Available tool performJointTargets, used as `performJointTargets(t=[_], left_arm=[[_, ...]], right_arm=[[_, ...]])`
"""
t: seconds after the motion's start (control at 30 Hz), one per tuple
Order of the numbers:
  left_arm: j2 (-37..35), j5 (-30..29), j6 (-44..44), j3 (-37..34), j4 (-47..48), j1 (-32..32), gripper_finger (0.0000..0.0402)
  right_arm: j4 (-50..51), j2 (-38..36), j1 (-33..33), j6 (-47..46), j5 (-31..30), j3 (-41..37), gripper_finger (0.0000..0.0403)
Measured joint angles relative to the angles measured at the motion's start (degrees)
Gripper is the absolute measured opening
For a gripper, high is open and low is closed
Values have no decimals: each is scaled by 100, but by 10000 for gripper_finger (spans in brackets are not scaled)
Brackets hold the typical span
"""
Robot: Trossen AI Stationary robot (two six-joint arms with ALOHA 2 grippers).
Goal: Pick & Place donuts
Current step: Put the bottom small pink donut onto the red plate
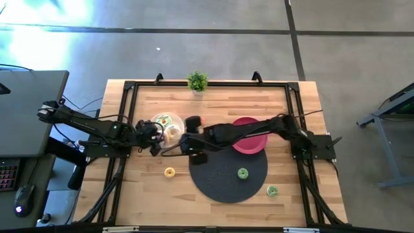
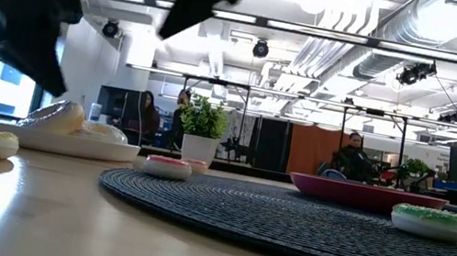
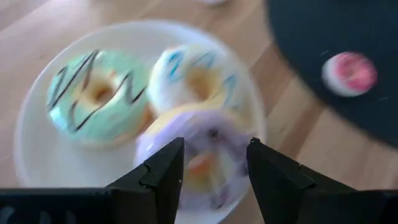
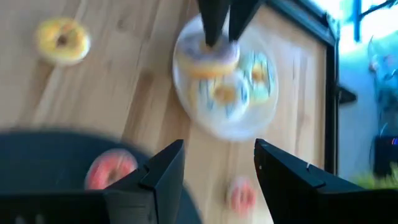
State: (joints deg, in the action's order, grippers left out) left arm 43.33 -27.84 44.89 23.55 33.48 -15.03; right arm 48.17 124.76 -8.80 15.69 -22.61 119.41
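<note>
A white plate [image 1: 167, 126] carries three donuts: a green striped one [image 3: 99, 96], a white and blue one [image 3: 196, 78], and a lilac one [image 3: 199, 146] leaning on those two. My left gripper [image 3: 214, 168] is open right over the lilac donut [image 4: 208, 56]. My right gripper [image 4: 214, 171] is open and hangs above the dark mat's [image 1: 228, 175] left edge, touching nothing. A pink donut [image 4: 111, 169] lies on the mat below it. A yellow donut [image 1: 169, 172] and an orange-red one [image 4: 241, 194] lie on the wood. My left gripper comes at the lilac donut's raised edge [image 2: 54, 113] slanting down from the table's left. Its open fingers [image 3: 165, 171] stand on either side of that donut. I cannot tell whether they touch it.
A pink-red plate [image 1: 249, 139] sits right of the white one, partly under the right arm. A green donut [image 1: 242, 173] lies on the mat and another [image 1: 272, 190] on the wood near the right front. A small potted plant [image 1: 197, 82] stands at the far edge.
</note>
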Motion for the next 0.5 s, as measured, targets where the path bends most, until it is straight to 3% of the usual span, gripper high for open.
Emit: performJointTargets(t=[0.1, 0.27, 0.37, 0.5], left_arm=[[4, 220, -419, 2, -587, 0, 168], [4, 1112, -891, 2, -1215, -15, 168], [4, 1357, -1014, 2, -1369, -159, 168], [7, 1183, -1015, 2, -1397, -486, 168]], right_arm=[[877, -354, -103, -524, 152, 0, 183], [1668, -503, -318, -1477, 1124, -52, 175], [1192, -502, -533, -1516, 1312, -551, 168], [-188, -488, -743, -1174, 1112, -1567, 161]])
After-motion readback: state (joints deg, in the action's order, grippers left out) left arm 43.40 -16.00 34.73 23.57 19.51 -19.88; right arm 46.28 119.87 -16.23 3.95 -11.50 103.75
